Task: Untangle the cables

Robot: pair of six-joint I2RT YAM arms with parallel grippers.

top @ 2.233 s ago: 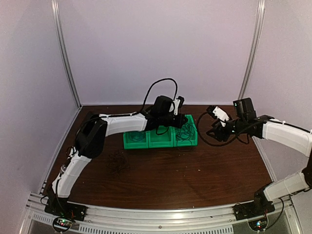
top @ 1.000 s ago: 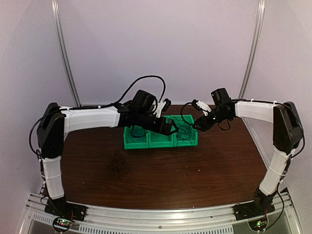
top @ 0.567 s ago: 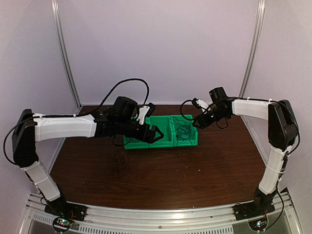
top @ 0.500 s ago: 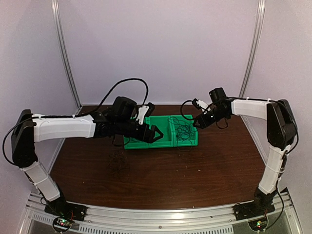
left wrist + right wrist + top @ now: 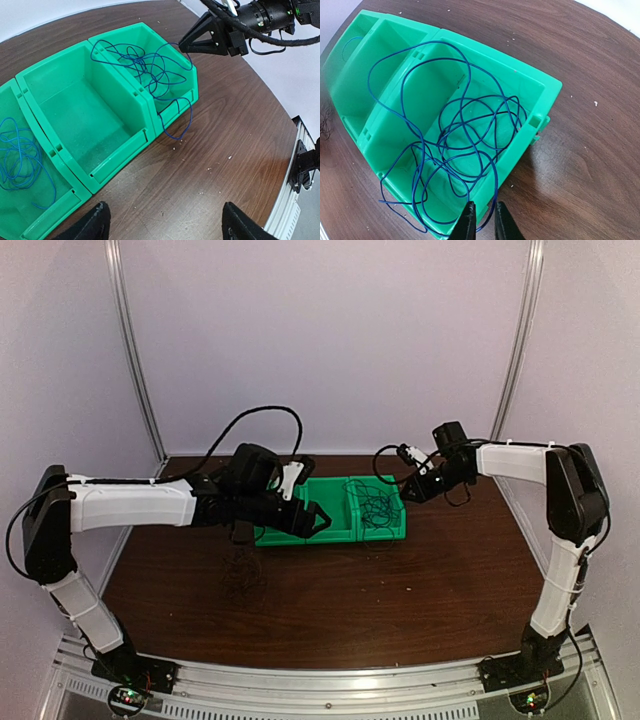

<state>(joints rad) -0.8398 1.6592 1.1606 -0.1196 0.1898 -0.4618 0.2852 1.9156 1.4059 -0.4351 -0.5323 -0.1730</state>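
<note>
- L gripper (image 5: 165, 212): jaws wide apart, holding nothing; sits bottom centre of left wrist view, over table (image 5: 220, 150) just in front of green bin (image 5: 135, 107).
- R gripper (image 5: 485, 220): bottom centre of right wrist view, jaws nearly together w/ slim gap left. A blue strand runs into that gap; can't tell if it's pinched.
- Blue cable tangle (image 5: 465, 145): mid-frame, in the bin's end compartment nearest R gripper, loops spilling over the walls, one loop down onto the table.
- 2nd blue cable (image 5: 20, 160): lower left of left wrist view, in the far-end compartment.
- Black cable clump (image 5: 243, 575): on table, lower left of bin in top view, apart from it.
</note>
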